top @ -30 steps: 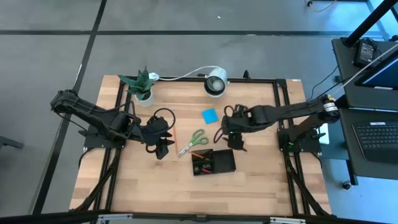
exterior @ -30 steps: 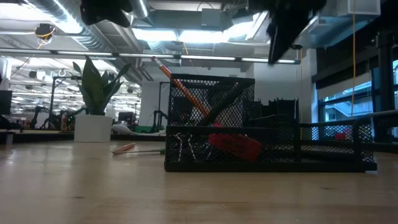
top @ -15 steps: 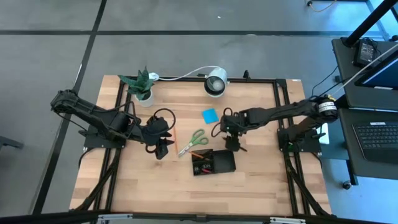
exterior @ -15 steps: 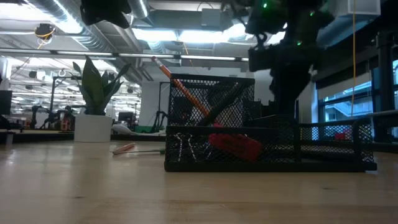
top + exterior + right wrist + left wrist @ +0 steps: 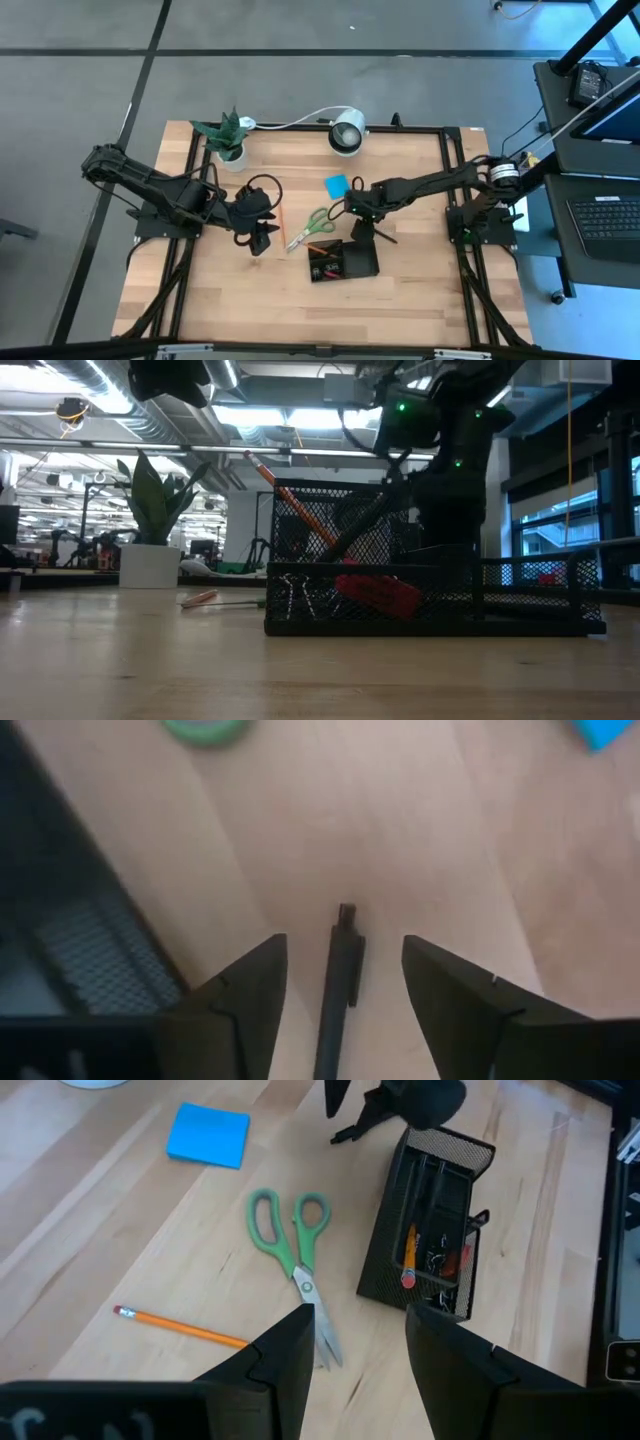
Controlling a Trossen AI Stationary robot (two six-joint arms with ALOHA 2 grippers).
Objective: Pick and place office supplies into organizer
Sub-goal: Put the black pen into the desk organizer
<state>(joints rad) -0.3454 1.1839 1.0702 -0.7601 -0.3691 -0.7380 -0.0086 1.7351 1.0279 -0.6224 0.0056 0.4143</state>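
Now, from above, the right gripper (image 5: 358, 212) hangs low just beside the organizer (image 5: 343, 260), on its far side, between it and the blue sticky-note pad (image 5: 337, 185), with a black pen (image 5: 381, 235) lying on the wood under it; the left gripper (image 5: 260, 235) waits well off the organizer's other end, beyond the green-handled scissors (image 5: 311, 226) and an orange pencil (image 5: 281, 221). At table height, the organizer (image 5: 436, 600) already holds a slanting pencil and a red piece, and the right arm looms dark directly behind its mesh. Through the left wrist camera, that arm's fingers (image 5: 285, 1360) stand apart and empty above the scissors (image 5: 293, 1250), which lie between the pad (image 5: 208, 1135) and the organizer (image 5: 427, 1230), with the pencil (image 5: 180, 1325) nearer the camera. Through the right wrist camera, the pen (image 5: 338, 982) lies lengthwise between the two spread fingers (image 5: 250, 995), the organizer's wall close along one side. To do this step well, I judge the gripper should settle straight down so both pads meet the barrel squarely, staying clear of the mesh wall, then close near the pen's middle so it lifts level. Compared with a second earlier, the right gripper has shifted from the organizer's far corner toward the scissors and come lower, while the left arm has not moved.
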